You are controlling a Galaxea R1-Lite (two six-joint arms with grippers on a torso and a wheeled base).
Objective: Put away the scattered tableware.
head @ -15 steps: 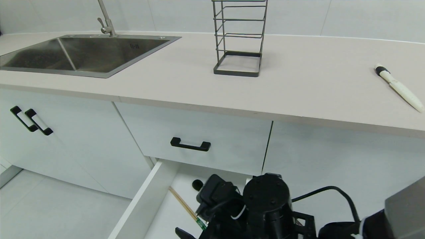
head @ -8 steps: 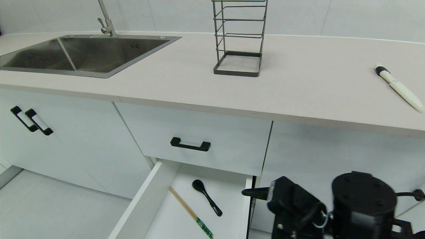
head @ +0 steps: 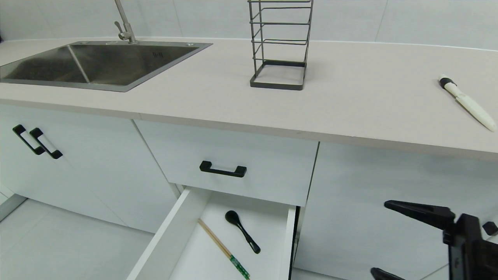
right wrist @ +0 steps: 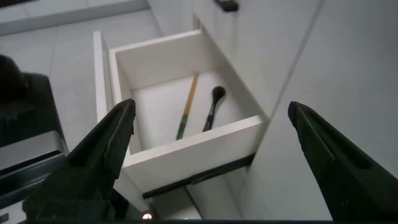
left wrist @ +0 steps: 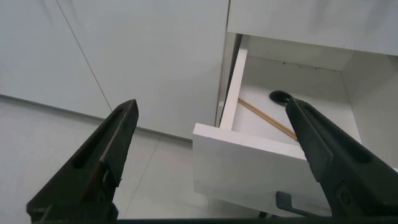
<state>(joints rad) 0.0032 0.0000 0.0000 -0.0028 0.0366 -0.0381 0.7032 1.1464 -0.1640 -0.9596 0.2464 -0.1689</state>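
a kitchen: steel sink [head: 97, 62] with tap [head: 123, 21] set in a pale counter [head: 350, 105], white cabinets [head: 78, 175] below, tiled wall [head: 389, 19] behind.

White drawer [head: 171, 241]; black spoon [head: 243, 232]; tan chopsticks [head: 223, 249] — green-patterned at one end; cream utensil [head: 469, 103] — black-banded.

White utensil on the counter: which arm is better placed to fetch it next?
Right, probably: the white utensil lies far right on the counter, the open right gripper hangs below that side, the left gripper faces the drawer.
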